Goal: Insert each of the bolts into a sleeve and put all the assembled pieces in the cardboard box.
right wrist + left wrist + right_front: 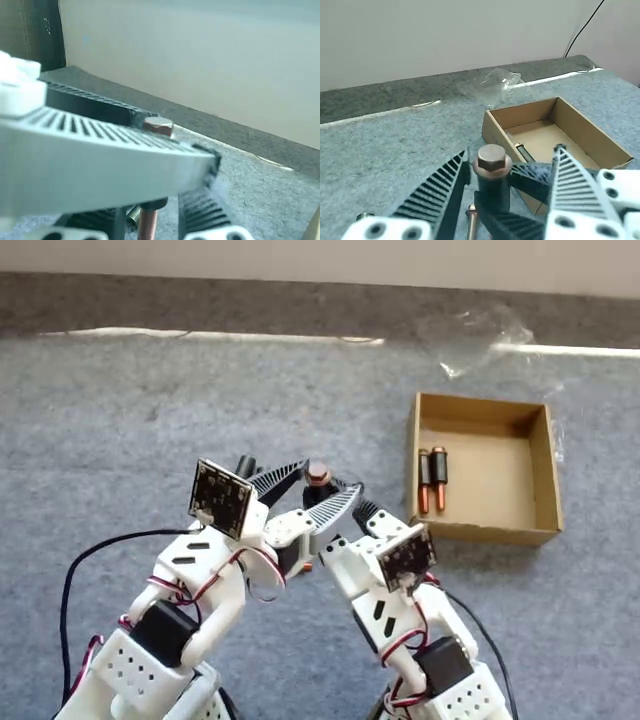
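Mid-frame: copper-headed hex bolt (318, 475) seated upright in black cylindrical sleeve (494, 187) — right hand (325, 498) clamped on sleeve. Left hand (512, 152) spread wide, straddling bolt head. Brown cardboard box (480, 532) at right — two assembled pieces (431, 480) inside.

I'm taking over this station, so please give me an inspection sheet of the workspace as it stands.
Surface: grey, felt-like table.
Job's things: two assembled pieces in the cardboard box; one bolt in its sleeve upright between the arms; another bolt lying on the table below.
Clutter: clear plastic bag behind the box.
Grippers: left gripper, jaws open beside the upright bolt; right gripper close by it.
Cables: black cable beside the left arm.
Surroundings: pale wall.
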Controlling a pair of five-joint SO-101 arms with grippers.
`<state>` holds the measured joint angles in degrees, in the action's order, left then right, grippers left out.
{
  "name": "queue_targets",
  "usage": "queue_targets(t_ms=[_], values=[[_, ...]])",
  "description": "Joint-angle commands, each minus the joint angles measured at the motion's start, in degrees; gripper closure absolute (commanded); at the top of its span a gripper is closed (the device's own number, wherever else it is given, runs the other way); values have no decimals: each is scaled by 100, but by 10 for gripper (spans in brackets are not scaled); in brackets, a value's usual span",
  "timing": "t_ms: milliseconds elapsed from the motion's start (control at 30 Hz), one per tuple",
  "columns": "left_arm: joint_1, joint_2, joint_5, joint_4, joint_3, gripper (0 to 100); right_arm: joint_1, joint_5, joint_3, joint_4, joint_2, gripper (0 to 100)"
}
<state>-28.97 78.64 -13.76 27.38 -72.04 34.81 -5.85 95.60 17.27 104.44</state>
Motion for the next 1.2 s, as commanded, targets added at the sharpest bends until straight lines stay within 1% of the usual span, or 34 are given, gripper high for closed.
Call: queue_targets(t_ms=[0,233,433,533,700,800,867,1033,1167], values=[[84,92,-79,0,31,736,-110,18,629,-92,75,995],[145,145,-53,-9,215,736,-127,18,629,-75,75,995],[813,1042,-53,18,286,737,-145,18,637,-57,57,995],[1086,1604,-53,35,286,737,-303,18,637,-57,57,995],[1596,2053,-53,738,286,738,-637,18,637,-48,57,995],[2000,2097,-53,1099,277,741,-760,18,637,207,57,995],[2281,2105,-53,1301,277,784,-857,18,637,286,66,995],[2985,2105,-53,1547,259,1000,-998,18,629,295,66,995],[3187,2114,-53,1635,-286,950,-1033,18,620,330,66,995]])
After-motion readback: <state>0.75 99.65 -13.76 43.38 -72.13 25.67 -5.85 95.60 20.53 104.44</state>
